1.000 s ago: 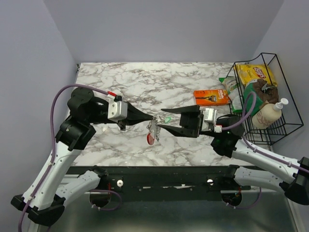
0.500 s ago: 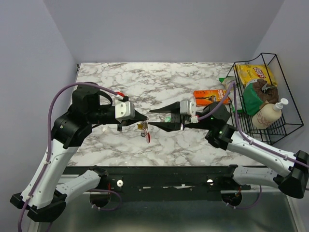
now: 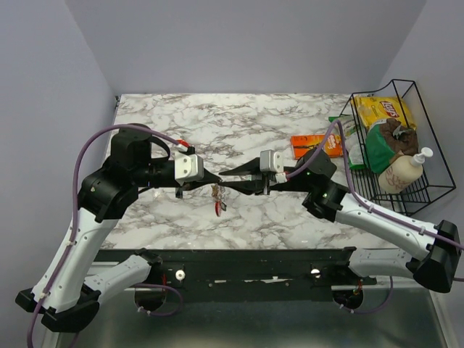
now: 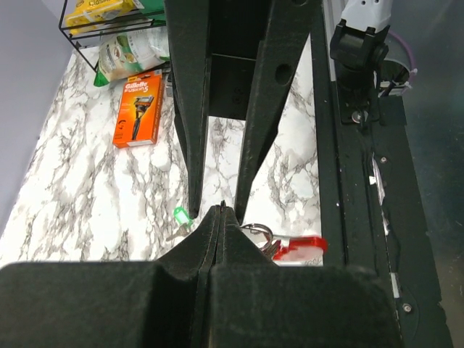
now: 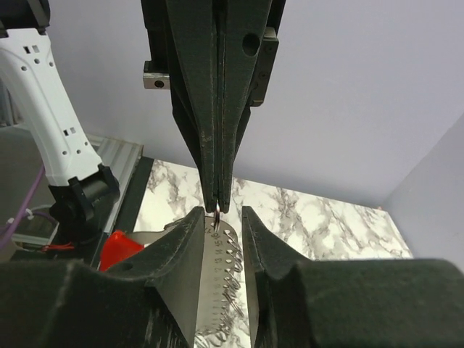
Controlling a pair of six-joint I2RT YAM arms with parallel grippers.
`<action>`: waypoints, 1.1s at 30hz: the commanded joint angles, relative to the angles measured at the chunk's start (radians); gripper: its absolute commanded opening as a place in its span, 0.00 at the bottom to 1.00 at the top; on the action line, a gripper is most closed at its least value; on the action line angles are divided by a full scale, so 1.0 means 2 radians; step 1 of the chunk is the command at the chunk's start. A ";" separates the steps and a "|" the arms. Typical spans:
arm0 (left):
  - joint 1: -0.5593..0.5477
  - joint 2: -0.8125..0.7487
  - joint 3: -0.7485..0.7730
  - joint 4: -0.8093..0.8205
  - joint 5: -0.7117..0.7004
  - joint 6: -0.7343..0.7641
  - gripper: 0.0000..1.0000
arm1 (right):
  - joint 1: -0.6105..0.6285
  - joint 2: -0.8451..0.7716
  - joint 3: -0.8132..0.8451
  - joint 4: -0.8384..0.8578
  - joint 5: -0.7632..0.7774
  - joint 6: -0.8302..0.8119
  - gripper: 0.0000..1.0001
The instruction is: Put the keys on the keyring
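Note:
My left gripper (image 3: pixel 215 185) is shut on the keyring (image 5: pixel 217 210), a thin metal loop pinched edge-on at its tips. Below the ring hang a red-headed key (image 3: pixel 217 209) and a flat metal piece (image 5: pixel 221 275) with holes and numbers. The right gripper (image 3: pixel 222 179) meets the left tip to tip over the middle of the table. Its fingers (image 5: pixel 190 230) stand a little apart on either side of the ring and the metal piece, and I see no contact. A green-headed key (image 4: pixel 180 215) lies on the marble under the grippers.
An orange razor packet (image 3: pixel 317 145) lies flat at the back right. The black wire basket (image 3: pixel 417 196) at the right edge holds a yellow chip bag (image 3: pixel 384 110), a green pouch and a soap bottle (image 3: pixel 402 170). The black rail (image 4: pixel 362 188) runs along the near edge.
The right gripper has swung left and down to the left gripper's tips while its jaws narrowed. The left gripper has shifted slightly left, with the ring and the red key still hanging from it.

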State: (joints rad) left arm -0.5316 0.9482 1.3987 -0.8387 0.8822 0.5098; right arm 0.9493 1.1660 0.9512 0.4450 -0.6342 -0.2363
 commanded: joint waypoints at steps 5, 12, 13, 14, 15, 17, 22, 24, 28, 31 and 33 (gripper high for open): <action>0.000 -0.015 -0.004 0.025 0.015 -0.003 0.00 | 0.002 0.009 0.020 -0.022 -0.020 -0.001 0.05; 0.000 -0.015 -0.007 0.035 0.016 -0.007 0.00 | 0.002 0.004 0.018 -0.029 -0.006 -0.006 0.01; 0.000 -0.017 -0.008 0.037 0.016 -0.009 0.00 | 0.002 0.002 0.015 -0.028 -0.001 -0.005 0.01; 0.000 -0.019 -0.010 0.040 0.015 -0.013 0.00 | 0.002 0.001 0.015 -0.025 0.003 -0.005 0.01; 0.000 -0.022 -0.013 0.054 0.011 -0.018 0.10 | 0.002 0.000 0.012 -0.018 0.008 0.001 0.01; 0.000 -0.038 -0.029 0.082 0.004 -0.045 0.29 | 0.002 -0.005 0.002 -0.003 0.016 0.006 0.01; 0.001 -0.081 -0.078 0.221 -0.014 -0.130 0.57 | 0.002 -0.018 -0.038 0.093 0.039 0.048 0.01; 0.001 -0.083 -0.088 0.247 -0.007 -0.164 0.57 | 0.002 -0.023 -0.056 0.131 0.052 0.069 0.01; 0.005 -0.082 -0.125 0.327 0.042 -0.227 0.55 | 0.002 -0.037 -0.082 0.183 0.069 0.096 0.01; 0.007 -0.081 -0.151 0.394 0.072 -0.277 0.54 | 0.002 -0.051 -0.103 0.221 0.066 0.104 0.01; 0.010 -0.081 -0.166 0.436 0.083 -0.301 0.54 | 0.002 -0.057 -0.112 0.242 0.056 0.106 0.01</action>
State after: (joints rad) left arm -0.5236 0.7799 1.1217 -0.2035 0.9550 0.0772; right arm 0.9493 1.0981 0.7589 0.7330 -0.5354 -0.0650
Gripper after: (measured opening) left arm 0.537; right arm 0.011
